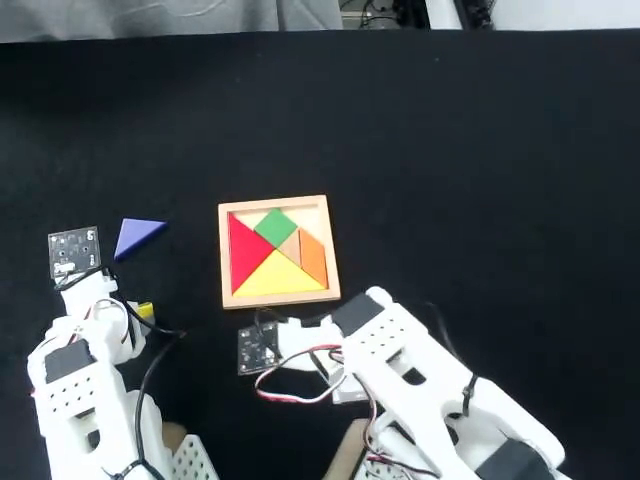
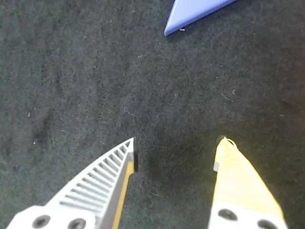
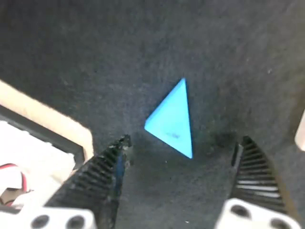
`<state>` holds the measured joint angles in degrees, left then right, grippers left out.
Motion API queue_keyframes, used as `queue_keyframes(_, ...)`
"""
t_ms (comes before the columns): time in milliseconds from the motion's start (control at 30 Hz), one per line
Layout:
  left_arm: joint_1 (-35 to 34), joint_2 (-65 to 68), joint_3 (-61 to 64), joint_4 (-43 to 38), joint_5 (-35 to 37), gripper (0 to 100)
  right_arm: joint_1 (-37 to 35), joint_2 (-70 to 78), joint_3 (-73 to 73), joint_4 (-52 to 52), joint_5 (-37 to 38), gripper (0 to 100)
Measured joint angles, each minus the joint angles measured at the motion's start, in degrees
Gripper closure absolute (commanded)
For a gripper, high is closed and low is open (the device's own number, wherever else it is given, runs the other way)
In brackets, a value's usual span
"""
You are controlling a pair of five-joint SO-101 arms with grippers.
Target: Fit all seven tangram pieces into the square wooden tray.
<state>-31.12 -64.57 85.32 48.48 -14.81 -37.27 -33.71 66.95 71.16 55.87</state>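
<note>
The square wooden tray [image 1: 272,203] lies mid-table and holds a red triangle [image 1: 243,250], a green square [image 1: 275,226], a yellow triangle [image 1: 275,278] and an orange piece [image 1: 314,258]; a bare wooden gap [image 1: 291,246] sits between them. A purple triangle [image 1: 137,236] lies on the cloth left of the tray, and my left gripper [image 2: 177,143] stands open short of the purple triangle [image 2: 193,12], holding nothing. A light blue triangle [image 3: 172,120] lies flat on the cloth. My right gripper [image 3: 183,143] is open just behind it, one finger to each side.
The table is covered with black cloth [image 1: 480,150]. The left arm [image 1: 80,370] fills the near left corner, the right arm [image 1: 420,390] the near middle, just in front of the tray. A pale wooden edge [image 3: 47,119] runs beside the right gripper.
</note>
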Motion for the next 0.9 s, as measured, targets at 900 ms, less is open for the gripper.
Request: queue_keyframes(900, 0.00, 0.00, 0.00, 0.00, 0.00, 73, 0.26, -0.35, 4.31, -4.92, 0.44, 65.9)
